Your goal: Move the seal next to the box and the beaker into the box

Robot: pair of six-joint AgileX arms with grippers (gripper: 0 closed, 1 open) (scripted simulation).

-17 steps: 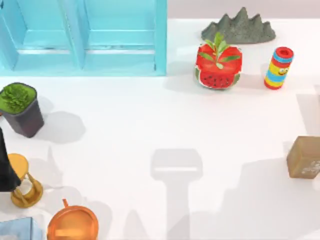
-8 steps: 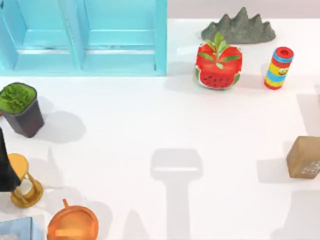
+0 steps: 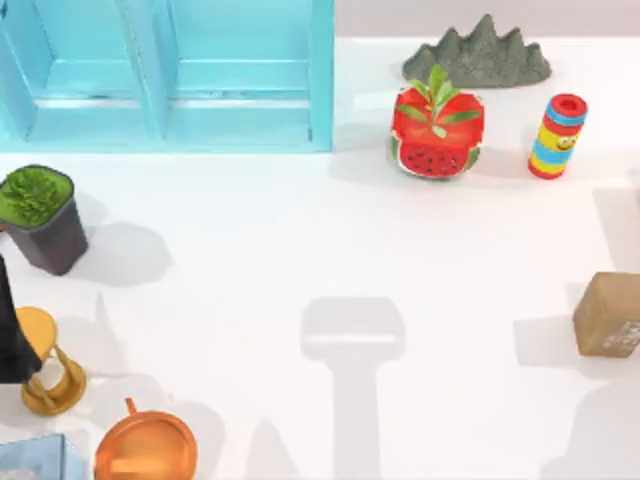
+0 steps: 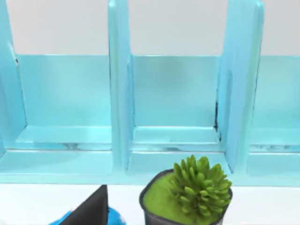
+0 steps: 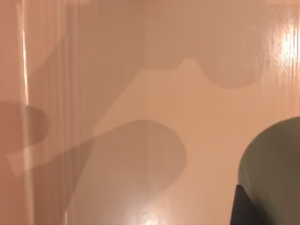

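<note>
Near-left desk (image 3: 300,250): an orange round lidded pot (image 3: 146,447) and a gold hourglass (image 3: 52,365) sit by the parked left arm (image 3: 8,335). The left wrist view catches a dark wedge of the left tool (image 4: 91,211); I cannot tell whether it is released or clenched.

Right edge, mid-depth: the seal, a tan-brown rounded block (image 3: 608,315), rests flat on the desk with nothing touching it.

Change: a second ago a broad shadow spread across the desk left of the seal. It has since shrunk to a small patch, and the block itself has not shifted. Judgement: the right arm has drawn off, and the seal is set down.

Right wrist view: a grey-green rounded form, probably the beaker (image 5: 274,168), lies against a smooth pinkish-tan surface, with a dark edge of the right tool (image 5: 243,208) beside it. Grip state cannot be told. Judgement: the beaker step is now in hand.

Farther: a dark pot with a green plant (image 3: 40,215) at left, and a turquoise shelf unit (image 3: 170,75) at the far left.
</note>
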